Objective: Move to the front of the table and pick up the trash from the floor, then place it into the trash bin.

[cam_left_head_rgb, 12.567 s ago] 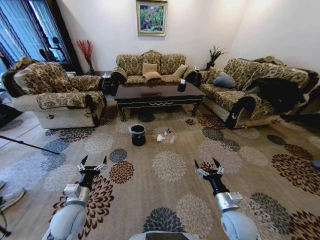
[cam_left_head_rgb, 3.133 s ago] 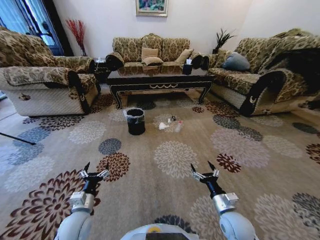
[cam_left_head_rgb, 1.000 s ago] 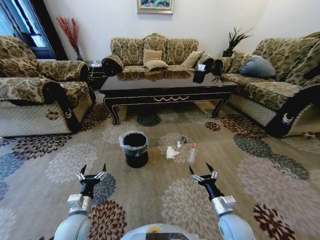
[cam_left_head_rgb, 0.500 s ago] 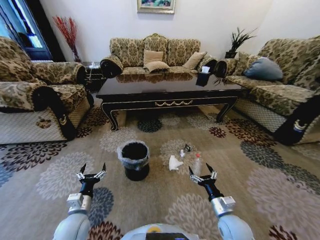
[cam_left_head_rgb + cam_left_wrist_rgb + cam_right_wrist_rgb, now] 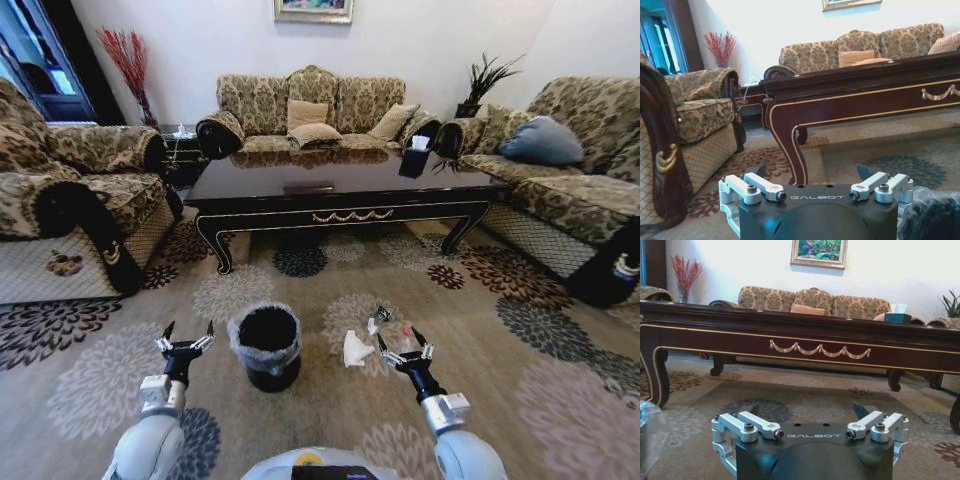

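The dark glossy table stands close ahead, with its gold scroll ornament facing me. On the flowered floor in front of it stands the black trash bin with a grey liner over its rim. To the right of the bin lies the trash: a crumpled white tissue, a small grey piece and a red-marked scrap. My left gripper hovers open just left of the bin. My right gripper hangs open right beside the tissue. Both hold nothing.
Patterned sofas stand at the left, the back and the right. A dark tissue box sits on the table's right end. The table leg is near my left arm.
The whole view has shifted: the table, bin and trash now appear nearer and lower, so I have moved closer. Both grippers stay open in the same pose.
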